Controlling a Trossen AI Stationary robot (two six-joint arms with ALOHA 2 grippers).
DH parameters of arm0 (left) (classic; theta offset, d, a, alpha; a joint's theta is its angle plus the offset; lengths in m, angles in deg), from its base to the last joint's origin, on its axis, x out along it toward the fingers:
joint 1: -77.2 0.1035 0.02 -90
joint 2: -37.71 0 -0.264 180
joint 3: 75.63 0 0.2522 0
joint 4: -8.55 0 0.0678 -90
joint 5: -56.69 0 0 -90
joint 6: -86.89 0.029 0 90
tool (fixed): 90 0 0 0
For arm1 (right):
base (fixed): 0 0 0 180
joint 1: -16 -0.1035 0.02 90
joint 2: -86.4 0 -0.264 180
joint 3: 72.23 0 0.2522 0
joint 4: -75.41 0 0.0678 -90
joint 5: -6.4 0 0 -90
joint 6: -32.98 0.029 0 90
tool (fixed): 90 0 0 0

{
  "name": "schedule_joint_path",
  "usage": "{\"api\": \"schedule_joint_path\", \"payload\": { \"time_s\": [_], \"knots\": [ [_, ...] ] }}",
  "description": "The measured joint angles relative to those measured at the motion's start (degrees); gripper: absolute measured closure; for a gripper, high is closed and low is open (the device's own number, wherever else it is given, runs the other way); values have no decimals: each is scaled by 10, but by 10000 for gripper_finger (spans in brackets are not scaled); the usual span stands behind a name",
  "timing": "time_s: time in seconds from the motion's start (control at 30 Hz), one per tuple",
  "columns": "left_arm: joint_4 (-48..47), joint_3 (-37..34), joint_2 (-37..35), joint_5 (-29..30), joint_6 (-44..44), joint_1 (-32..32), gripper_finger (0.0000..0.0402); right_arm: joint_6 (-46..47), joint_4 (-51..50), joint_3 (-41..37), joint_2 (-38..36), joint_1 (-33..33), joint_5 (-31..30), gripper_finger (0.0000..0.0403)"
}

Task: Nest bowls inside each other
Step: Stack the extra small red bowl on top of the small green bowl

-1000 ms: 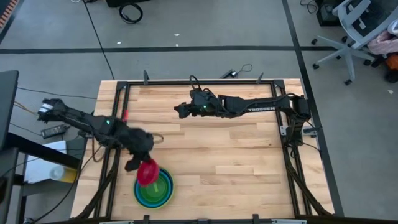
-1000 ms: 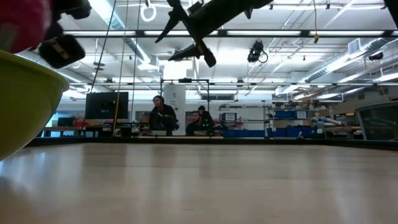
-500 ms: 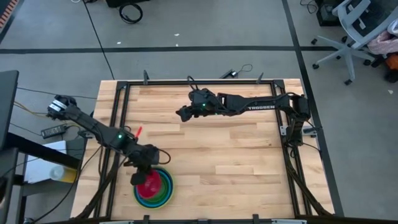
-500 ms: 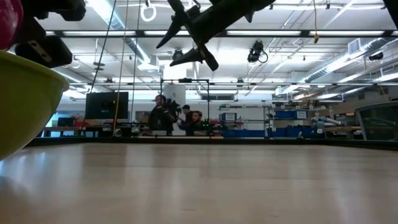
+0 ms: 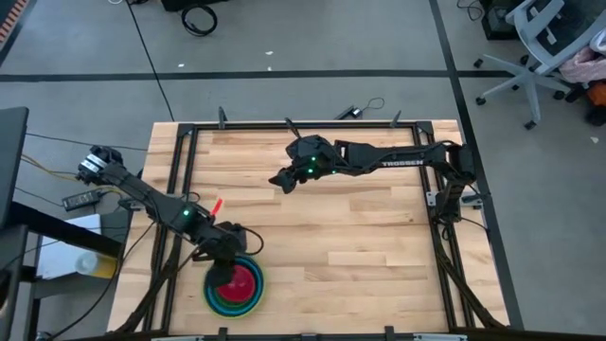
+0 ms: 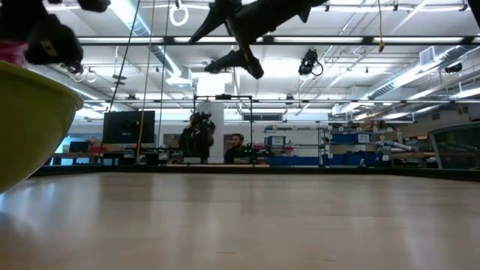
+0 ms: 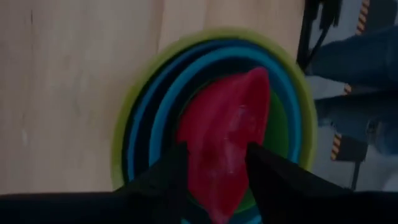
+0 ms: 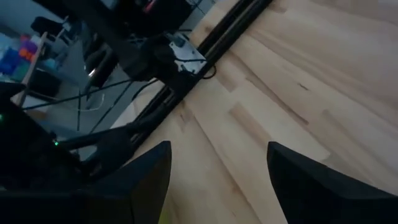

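A stack of bowls point(image 5: 235, 290) stands at the table's near left: yellow-green outermost point(image 7: 134, 106), then blue rings, then bright green. The magenta-pink bowl point(image 7: 230, 124) lies innermost, tilted. In the low view only a sliver of it shows above the yellow-green rim point(image 6: 30, 112). My left gripper point(image 7: 216, 152) hangs over the stack, pointing steeply down. Its fingers are apart, one on each side of the pink bowl's near edge. My right gripper point(image 5: 279, 180) is open in the air over the table's far middle, with nothing between its fingers point(image 8: 149, 180). My left gripper's fingers point(image 7: 177, 168) stand on either side of the pink bowl's near rim point(image 7: 217, 186), coming from above. I cannot tell whether they touch it. The bowl rests tilted inside the green bowl.
Bare wooden tabletop point(image 5: 360, 246) spreads to the right of the stack and across the middle. Black frame rails point(image 5: 180, 170) run along the table's edges. People sit far off in the room behind point(image 6: 199, 139).
My left gripper has carried the pink bowl toward the table's near edge, from the stack's far rim to over its middle, rolling as it went. The bowl has sunk into the stack and barely shows above the yellow-green rim. My right gripper has turned slightly in place.
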Motion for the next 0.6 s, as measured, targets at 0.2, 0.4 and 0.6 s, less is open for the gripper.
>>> {"api": "schedule_joint_path", "payload": {
  "time_s": [0.2,0.4,0.6],
  "knots": [
    [-19,53,-10,53,-5,9,214,-49,-17,0,-52,6,0,137],
    [-49,70,-4,86,-34,30,230,-92,-39,0,-117,21,-14,137],
    [-11,-7,29,17,-89,22,258,-124,-110,0,-158,25,-64,138]
  ]
}}
